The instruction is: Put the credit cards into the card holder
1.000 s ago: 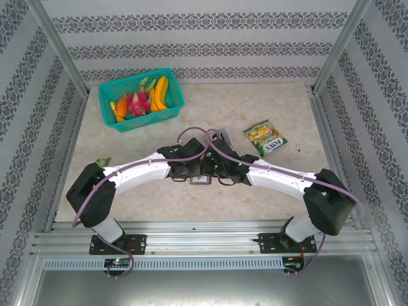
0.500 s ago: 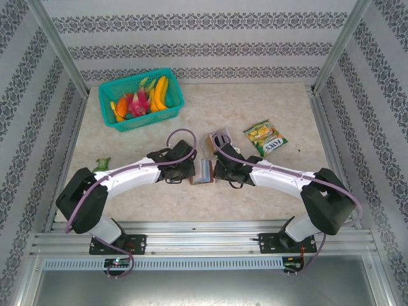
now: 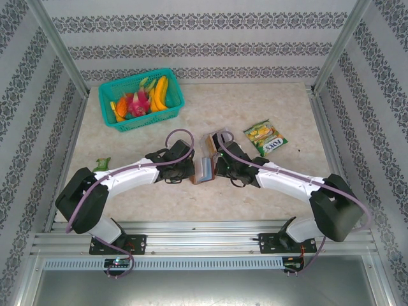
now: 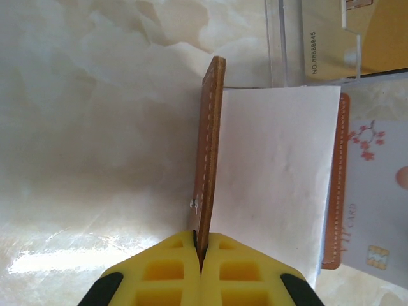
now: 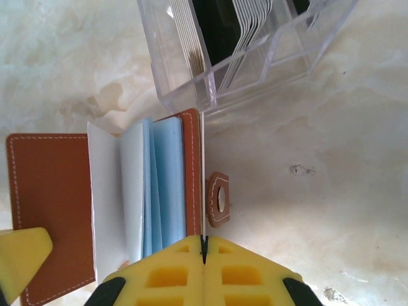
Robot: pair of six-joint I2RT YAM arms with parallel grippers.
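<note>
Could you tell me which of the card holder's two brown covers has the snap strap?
The right-hand cover, next to the card pinched by the right gripper beside the clear plastic box; the left gripper holds the plain cover.

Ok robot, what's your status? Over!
Left hand shut on card holder cover. Right hand shut on a card, holder spread open. Credit cards standing in clear box, close beyond holder.

Lab-style robot test cell: aluminium frame (image 3: 57,48), patterned wallpaper panels (image 3: 204,25), marble-look tabletop (image 3: 217,102).
</note>
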